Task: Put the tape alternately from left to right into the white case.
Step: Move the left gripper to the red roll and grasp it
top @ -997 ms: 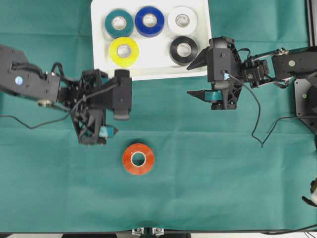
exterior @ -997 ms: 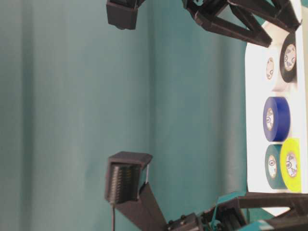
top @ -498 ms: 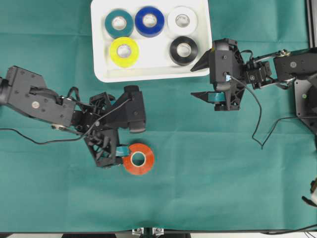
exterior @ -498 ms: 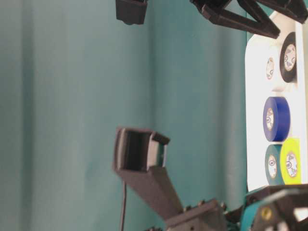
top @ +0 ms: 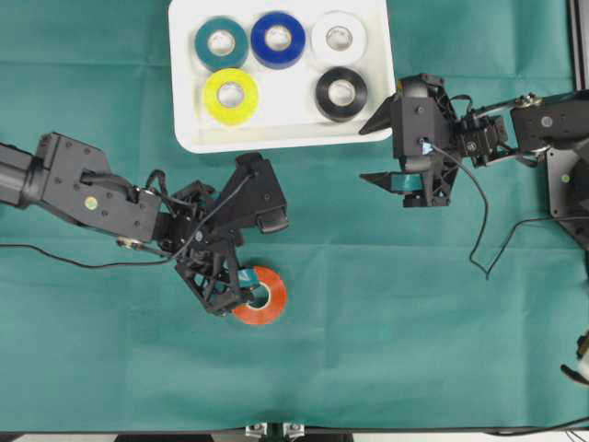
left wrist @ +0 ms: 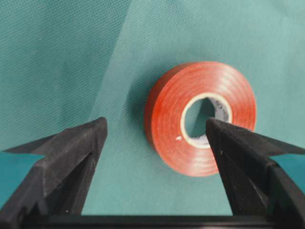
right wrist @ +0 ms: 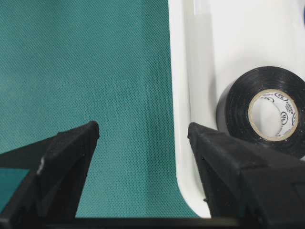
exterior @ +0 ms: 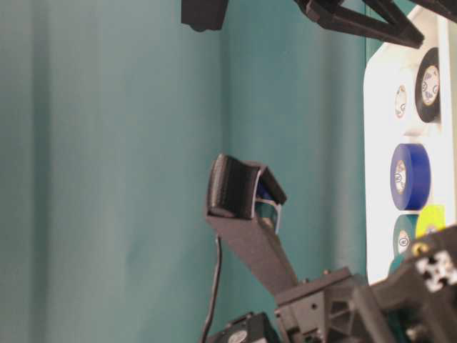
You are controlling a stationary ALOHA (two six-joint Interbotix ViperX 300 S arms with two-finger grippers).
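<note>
In the overhead view the white case [top: 281, 136] sits at the top centre of the frame on the green cloth [top: 414, 322]. Five rolls lie flat inside it: the teal roll [top: 221, 42], the blue roll [top: 278, 39] and the white roll [top: 339, 38] in a row along the top, with the yellow roll [top: 230, 96] and the black roll [top: 341, 93] below them. The space between yellow and black holds no roll.

The orange-red roll [top: 267, 300] lies flat on the cloth, lower centre-left of the frame, well apart from the case. The left gripper [top: 241, 260] reaches in from the left edge and hangs over this roll, covering its left side. In the left wrist view its jaws stand wide apart, one black finger [left wrist: 71, 162] at lower left and the other at lower right, with the orange-red roll [left wrist: 200, 117] lying between them but off toward the right-hand finger (whether that finger touches the roll cannot be told).

The right gripper [top: 379, 148] is at the right of the frame, just beside the case's right rim near the black roll. Its jaws are also spread wide and hold nothing; in the right wrist view the case rim [right wrist: 178, 119] runs up between the two fingers, and the black roll [right wrist: 267, 112] lies just inside it.
</note>
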